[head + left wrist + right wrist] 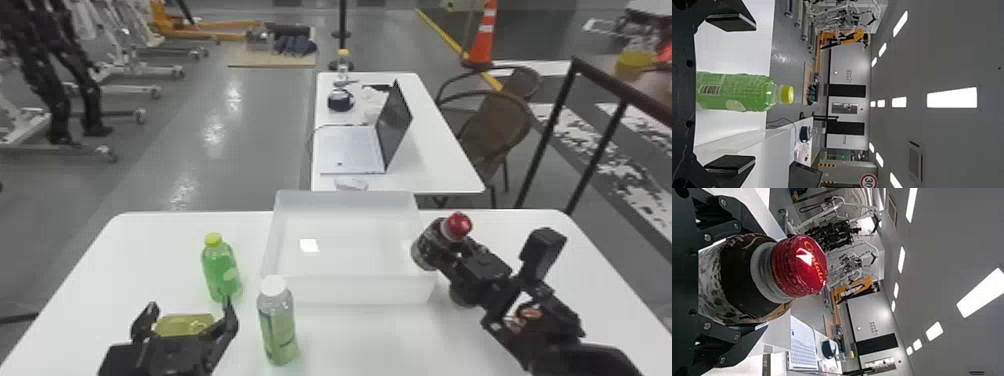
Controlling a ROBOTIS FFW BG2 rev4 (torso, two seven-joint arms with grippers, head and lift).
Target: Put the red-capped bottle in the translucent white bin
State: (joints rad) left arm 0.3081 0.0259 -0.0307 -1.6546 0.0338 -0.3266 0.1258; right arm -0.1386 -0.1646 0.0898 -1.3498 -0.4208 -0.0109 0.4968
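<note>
Two arms are out over the white surface (125, 250), and from where I stand the one to watch is the right. Closest in, the left gripper (189, 304) hangs wide and empty, with a white-capped bottle (277, 325) standing inward of it and a yellow-capped green bottle (220, 270) a bit beyond. It sits farther from the job, across the bin's other side.

Farther out, the right gripper (764, 282) has the red-capped bottle (760, 274) clasped round its body, cap up but leaning to the robot's right, so the base points toward the translucent white bin (360, 290). The bottle is right by the bin's right-hand wall; whether it's over the rim or just outside, I can't tell. The bin's middle lies to its left, so I'd say the next move is a short leftward one, base kept above that wall, then down. A low pass might knock the rim.
</note>
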